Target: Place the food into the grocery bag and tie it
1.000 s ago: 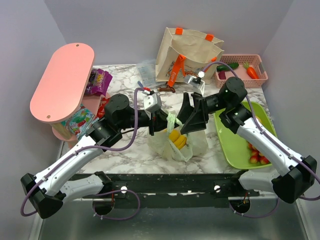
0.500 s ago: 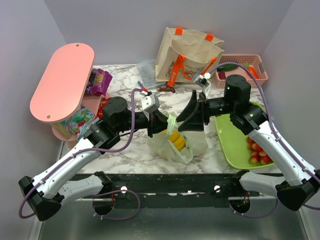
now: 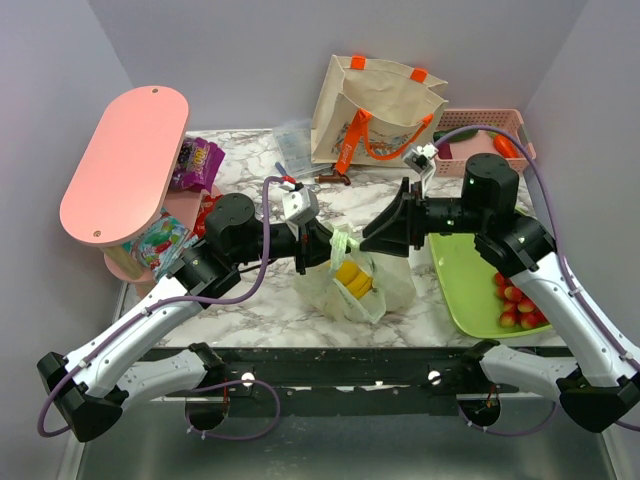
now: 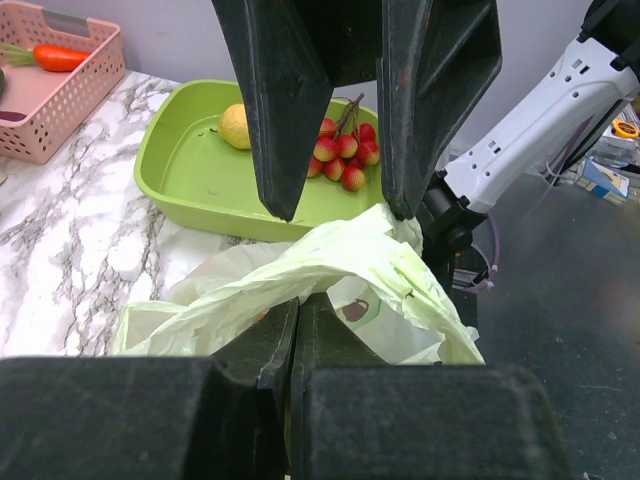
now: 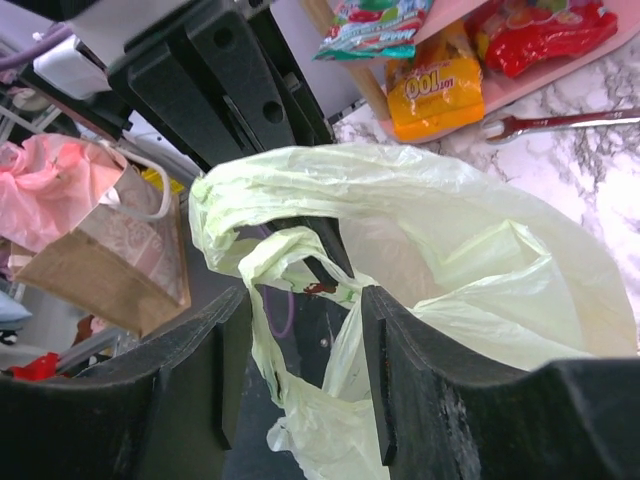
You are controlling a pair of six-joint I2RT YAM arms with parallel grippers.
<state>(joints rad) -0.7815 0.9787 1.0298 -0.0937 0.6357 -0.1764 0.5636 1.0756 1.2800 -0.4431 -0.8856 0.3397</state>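
Observation:
The pale green grocery bag (image 3: 392, 287) sits on the marble between the arms, with yellow food (image 3: 351, 279) showing inside it. My left gripper (image 3: 327, 249) is shut on a bunched part of the bag's top edge (image 4: 330, 250), the plastic pinched at the jaw tips (image 4: 298, 302). My right gripper (image 3: 374, 240) faces it from the right and is open. One twisted loop handle (image 5: 290, 250) hangs between its fingers (image 5: 205, 370) without being pinched. A yellow fruit (image 4: 235, 126) and a red-yellow cluster (image 4: 345, 150) lie in the green tray (image 4: 180, 175).
The green tray (image 3: 462, 290) is right of the bag. A beige tote (image 3: 375, 110) and a pink basket (image 3: 520, 135) stand at the back. A pink shelf (image 3: 125, 160) with snack packets (image 3: 197, 163) is at the left.
The right arm has drawn back to the right and levelled out, its gripper narrowing around the bag handle. The left gripper has kept its hold on the bag.

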